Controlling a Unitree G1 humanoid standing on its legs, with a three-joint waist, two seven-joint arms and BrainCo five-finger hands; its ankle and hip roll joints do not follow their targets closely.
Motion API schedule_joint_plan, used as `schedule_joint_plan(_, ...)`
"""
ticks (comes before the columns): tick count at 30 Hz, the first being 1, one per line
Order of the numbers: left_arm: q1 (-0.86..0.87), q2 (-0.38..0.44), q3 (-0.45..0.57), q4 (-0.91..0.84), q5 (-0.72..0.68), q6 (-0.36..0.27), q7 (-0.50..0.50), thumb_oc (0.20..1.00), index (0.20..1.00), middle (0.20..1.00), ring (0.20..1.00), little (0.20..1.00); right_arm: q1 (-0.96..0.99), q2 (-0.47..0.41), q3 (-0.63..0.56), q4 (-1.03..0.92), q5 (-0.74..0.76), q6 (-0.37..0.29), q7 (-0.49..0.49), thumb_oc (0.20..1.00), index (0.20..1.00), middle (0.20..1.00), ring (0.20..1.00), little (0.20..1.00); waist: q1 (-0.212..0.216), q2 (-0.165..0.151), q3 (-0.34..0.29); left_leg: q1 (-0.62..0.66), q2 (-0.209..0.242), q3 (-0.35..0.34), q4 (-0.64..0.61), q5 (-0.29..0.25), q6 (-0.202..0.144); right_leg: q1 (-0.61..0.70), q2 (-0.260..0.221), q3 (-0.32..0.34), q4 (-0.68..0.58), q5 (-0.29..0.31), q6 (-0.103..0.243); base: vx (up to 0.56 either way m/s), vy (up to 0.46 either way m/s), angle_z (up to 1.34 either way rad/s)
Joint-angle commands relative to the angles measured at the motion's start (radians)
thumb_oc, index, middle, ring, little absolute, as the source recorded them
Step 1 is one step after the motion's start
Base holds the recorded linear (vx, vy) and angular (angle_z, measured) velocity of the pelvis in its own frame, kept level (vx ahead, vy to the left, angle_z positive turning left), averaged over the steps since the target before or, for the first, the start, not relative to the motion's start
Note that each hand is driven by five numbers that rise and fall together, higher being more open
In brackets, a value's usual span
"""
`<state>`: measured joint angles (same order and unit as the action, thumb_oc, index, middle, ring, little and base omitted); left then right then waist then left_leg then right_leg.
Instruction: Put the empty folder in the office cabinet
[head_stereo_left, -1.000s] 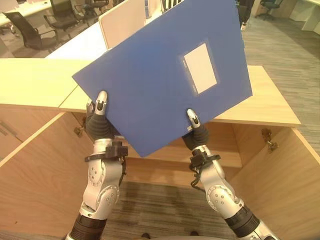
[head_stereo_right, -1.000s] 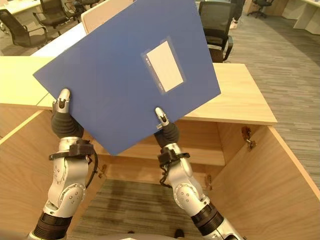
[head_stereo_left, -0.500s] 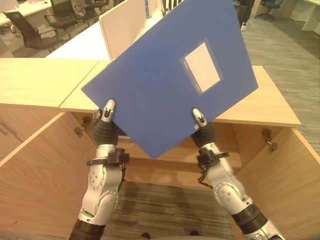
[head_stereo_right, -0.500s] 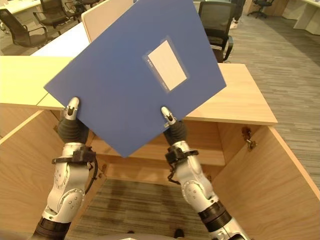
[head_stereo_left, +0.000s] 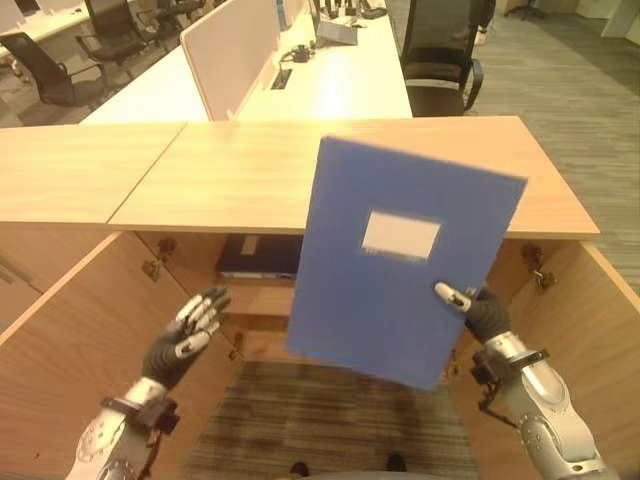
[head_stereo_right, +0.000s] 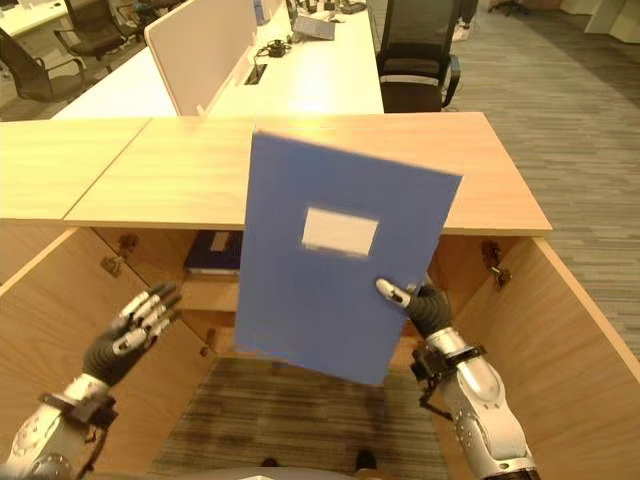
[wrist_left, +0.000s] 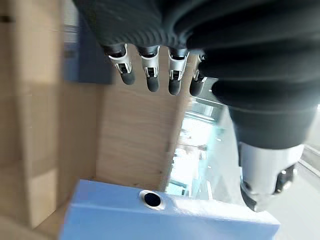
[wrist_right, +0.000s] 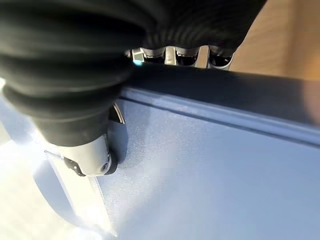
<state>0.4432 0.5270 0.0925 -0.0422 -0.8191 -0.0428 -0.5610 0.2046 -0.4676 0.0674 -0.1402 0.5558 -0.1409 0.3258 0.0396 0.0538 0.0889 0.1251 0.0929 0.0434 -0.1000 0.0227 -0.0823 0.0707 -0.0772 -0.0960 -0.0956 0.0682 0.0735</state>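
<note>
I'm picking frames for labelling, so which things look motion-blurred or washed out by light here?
In the left eye view the blue folder is smeared along its edges and label, while the cabinet top stays crisp. The right wrist view has bright glare washing over the folder by the right hand. The left wrist view shows the open left hand against a blown-out bright gap.

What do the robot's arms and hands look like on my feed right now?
Both arms are silver-grey metal with rounded, screw-dotted forearm shells. A black clamp rings each wrist, with a thin black cable by it. The left hand and right hand wear dark ribbed covers over the back and wrist. The fingers are silver with dark rounded tips, and each thumb stands apart.
</note>
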Motion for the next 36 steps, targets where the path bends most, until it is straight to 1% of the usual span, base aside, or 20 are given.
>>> schedule_joint_plan(1,0.014,0.112,-0.022,0.041,0.024,0.009,-0.106,1.0,1.0,1.0,1.0,1.0,-0.058,0.021,-0.007,-0.01,-0.041,-0.035,0.061,0.2,0.2,0.2,0.2,0.2,0.005,-0.048,-0.024,-0.014,-0.009,-0.028,0.013,-0.043,0.013,0.058,-0.078,-0.001,0.038,-0.095,0.09,0.0,0.0,0.0)
schedule_joint_plan(2,0.02,0.128,-0.038,0.086,0.052,0.012,-0.116,1.0,1.0,1.0,1.0,1.0,-0.052,0.016,-0.005,0.003,-0.052,-0.032,0.067,0.2,0.2,0.2,0.2,0.2,0.005,-0.047,-0.023,-0.017,-0.009,-0.029,0.013,-0.042,0.013,0.055,-0.078,-0.001,0.038,-0.094,0.091,0.0,0.0,0.0)
schedule_joint_plan(4,0.017,0.128,-0.041,0.09,0.053,0.01,-0.117,1.0,1.0,1.0,1.0,1.0,-0.052,0.016,-0.006,0.004,-0.052,-0.032,0.068,0.2,0.2,0.2,0.2,0.2,0.006,-0.047,-0.023,-0.018,-0.009,-0.029,0.013,-0.042,0.013,0.054,-0.078,-0.001,0.038,-0.095,0.091,0.0,0.0,0.0)
schedule_joint_plan(5,0.038,0.162,-0.092,0.181,0.146,0.009,-0.15,1.0,1.0,1.0,1.0,1.0,-0.05,-0.003,0.014,0.067,-0.124,-0.03,0.072,0.2,0.2,0.2,0.2,0.2,0.006,-0.043,-0.018,-0.025,-0.011,-0.03,0.013,-0.039,0.012,0.048,-0.079,-0.003,0.037,-0.09,0.095,0.0,0.0,0.0)
schedule_joint_plan(7,0.031,0.174,-0.135,0.26,0.228,-0.012,-0.153,1.0,1.0,1.0,1.0,1.0,-0.052,-0.009,0.033,0.126,-0.145,-0.023,0.071,0.2,0.2,0.2,0.2,0.2,0.006,-0.041,-0.016,-0.03,-0.011,-0.031,0.013,-0.037,0.011,0.042,-0.08,-0.004,0.037,-0.088,0.097,0.0,0.0,0.0)
schedule_joint_plan(10,0.012,0.169,-0.172,0.327,0.293,-0.036,-0.145,1.0,1.0,1.0,1.0,1.0,-0.07,-0.014,0.059,0.201,-0.191,-0.028,0.054,0.2,0.2,0.2,0.2,0.2,0.007,-0.04,-0.013,-0.035,-0.012,-0.031,0.013,-0.036,0.011,0.036,-0.08,-0.003,0.038,-0.087,0.098,0.0,0.0,0.0)
schedule_joint_plan(13,-0.04,0.137,-0.213,0.43,0.418,-0.082,-0.079,1.0,1.0,1.0,1.0,1.0,-0.087,-0.029,0.098,0.309,-0.294,-0.029,0.016,0.2,0.2,0.2,0.2,0.2,0.005,-0.038,-0.006,-0.045,-0.013,-0.034,0.013,-0.032,0.01,0.027,-0.081,-0.005,0.042,-0.088,0.1,0.0,0.0,0.0)
schedule_joint_plan(14,-0.042,0.135,-0.214,0.432,0.42,-0.084,-0.078,1.0,1.0,1.0,1.0,1.0,-0.089,-0.029,0.098,0.311,-0.295,-0.03,0.016,0.2,0.2,0.2,0.2,0.2,0.005,-0.037,-0.006,-0.046,-0.013,-0.035,0.013,-0.032,0.01,0.026,-0.081,-0.005,0.042,-0.088,0.1,0.0,0.0,0.0)
schedule_joint_plan(16,-0.087,0.089,-0.233,0.504,0.465,-0.099,-0.028,1.0,1.0,1.0,1.0,1.0,-0.109,-0.028,0.127,0.378,-0.337,-0.023,-0.009,0.2,0.2,0.2,0.2,0.2,0.005,-0.038,-0.001,-0.052,-0.013,-0.037,0.013,-0.03,0.009,0.022,-0.08,-0.008,0.046,-0.09,0.1,0.0,0.0,0.0)
schedule_joint_plan(17,-0.125,0.051,-0.243,0.556,0.527,-0.121,0.041,1.0,1.0,1.0,1.0,1.0,-0.133,-0.025,0.153,0.446,-0.367,-0.013,-0.033,0.2,0.2,0.2,0.2,0.2,0.007,-0.037,0.006,-0.058,-0.014,-0.041,0.013,-0.029,0.009,0.019,-0.079,-0.012,0.048,-0.093,0.099,0.0,0.0,0.0)
schedule_joint_plan(18,-0.126,0.05,-0.243,0.556,0.527,-0.121,0.041,1.0,1.0,1.0,1.0,1.0,-0.133,-0.025,0.153,0.447,-0.367,-0.014,-0.033,0.2,0.2,0.2,0.2,0.2,0.006,-0.037,0.006,-0.058,-0.014,-0.041,0.013,-0.029,0.009,0.019,-0.079,-0.012,0.048,-0.093,0.099,0.0,0.0,0.0)
schedule_joint_plan(20,-0.173,0.01,-0.27,0.638,0.595,-0.126,0.107,1.0,1.0,1.0,1.0,1.0,-0.166,-0.011,0.18,0.527,-0.366,0.012,-0.056,0.2,0.2,0.2,0.2,0.2,0.009,-0.035,0.014,-0.065,-0.016,-0.047,0.013,-0.027,0.009,0.012,-0.079,-0.016,0.051,-0.096,0.098,-0.01,-0.009,0.03)
schedule_joint_plan(22,-0.223,-0.04,-0.292,0.732,0.647,-0.129,0.171,1.0,1.0,1.0,1.0,1.0,-0.198,0.027,0.182,0.626,-0.3,0.031,-0.086,0.2,0.2,0.2,0.2,0.2,0.013,-0.033,0.024,-0.073,-0.018,-0.054,0.013,-0.025,0.009,0.008,-0.08,-0.021,0.054,-0.098,0.096,-0.02,-0.025,0.1)
schedule_joint_plan(24,-0.241,-0.055,-0.298,0.762,0.658,-0.133,0.187,1.0,1.0,1.0,1.0,1.0,-0.212,0.038,0.177,0.65,-0.276,0.03,-0.095,0.2,0.2,0.2,0.2,0.2,0.013,-0.031,0.029,-0.076,-0.019,-0.057,0.013,-0.023,0.009,0.007,-0.08,-0.024,0.056,-0.099,0.096,-0.02,-0.009,0.13)
schedule_joint_plan(28,-0.286,-0.105,-0.306,0.854,0.66,-0.127,0.25,1.0,1.0,1.0,1.0,1.0,-0.261,0.106,0.126,0.75,-0.091,0.027,-0.157,0.2,0.2,0.2,0.2,0.2,0.019,-0.026,0.04,-0.087,-0.023,-0.063,0.013,-0.019,0.008,0.004,-0.081,-0.034,0.053,-0.101,0.094,-0.01,-0.013,0.04)
schedule_joint_plan(29,-0.297,-0.115,-0.308,0.873,0.66,-0.127,0.267,1.0,1.0,1.0,1.0,1.0,-0.278,0.122,0.114,0.775,-0.044,0.019,-0.172,0.2,0.2,0.2,0.2,0.2,0.022,-0.025,0.042,-0.09,-0.025,-0.064,0.013,-0.018,0.008,0.002,-0.081,-0.034,0.053,-0.1,0.094,-0.03,-0.036,0.07)
schedule_joint_plan(30,-0.316,-0.129,-0.319,0.9,0.671,-0.131,0.302,1.0,1.0,1.0,1.0,1.0,-0.32,0.151,0.077,0.811,0.065,0.0,-0.202,0.2,0.2,0.2,0.2,0.2,0.029,-0.022,0.05,-0.098,-0.027,-0.067,0.013,-0.015,0.008,-0.003,-0.081,-0.038,0.053,-0.1,0.094,-0.03,-0.035,0.11)
schedule_joint_plan(31,-0.324,-0.134,-0.327,0.91,0.666,-0.13,0.311,1.0,1.0,1.0,1.0,1.0,-0.345,0.164,0.056,0.83,0.129,-0.007,-0.22,0.2,0.2,0.2,0.2,0.2,0.033,-0.02,0.052,-0.102,-0.027,-0.069,0.013,-0.014,0.008,-0.005,-0.081,-0.04,0.052,-0.1,0.094,-0.02,-0.033,0.14)
schedule_joint_plan(34,-0.331,-0.139,-0.35,0.917,0.664,-0.127,0.322,1.0,1.0,1.0,1.0,1.0,-0.4,0.186,0.012,0.847,0.246,-0.036,-0.247,0.2,0.2,0.2,0.2,0.2,0.043,-0.016,0.06,-0.109,-0.029,-0.07,0.013,-0.013,0.007,-0.011,-0.08,-0.042,0.056,-0.104,0.093,-0.01,-0.023,0.14)
schedule_joint_plan(36,-0.336,-0.141,-0.373,0.924,0.671,-0.126,0.329,1.0,1.0,1.0,1.0,1.0,-0.458,0.203,-0.038,0.868,0.358,-0.073,-0.276,0.2,0.2,0.2,0.2,0.2,0.052,-0.009,0.065,-0.112,-0.03,-0.073,0.013,-0.013,0.008,-0.014,-0.081,-0.042,0.059,-0.107,0.092,0.0,0.0,0.0)
